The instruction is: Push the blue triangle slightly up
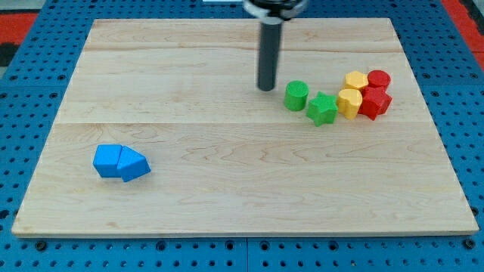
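Note:
The blue triangle (pixel 134 165) lies near the view's bottom left of the wooden board, touching a blue cube-like block (pixel 108 160) on its left. My tip (pixel 266 88) is far off, near the view's top middle, well up and to the right of the blue blocks. It stands just left of a green cylinder (pixel 296 96), apart from it.
Right of the tip is a cluster: a green star (pixel 322 109), two yellow blocks (pixel 356 80) (pixel 349 102), a red cylinder (pixel 378 79) and a red star-like block (pixel 374 102). The wooden board (pixel 227 196) lies on a blue pegboard (pixel 23 91).

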You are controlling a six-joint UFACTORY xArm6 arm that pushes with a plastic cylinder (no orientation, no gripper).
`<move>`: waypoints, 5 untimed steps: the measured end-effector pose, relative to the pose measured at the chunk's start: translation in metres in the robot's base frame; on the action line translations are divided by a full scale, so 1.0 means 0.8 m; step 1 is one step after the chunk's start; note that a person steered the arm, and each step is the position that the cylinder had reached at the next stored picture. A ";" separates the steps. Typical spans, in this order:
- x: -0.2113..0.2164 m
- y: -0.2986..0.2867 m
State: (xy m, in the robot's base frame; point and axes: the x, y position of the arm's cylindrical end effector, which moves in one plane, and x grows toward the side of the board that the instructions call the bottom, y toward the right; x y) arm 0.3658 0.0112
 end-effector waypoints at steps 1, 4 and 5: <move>0.081 -0.012; 0.213 -0.223; 0.170 -0.285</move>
State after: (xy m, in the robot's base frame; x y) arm 0.5017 -0.2166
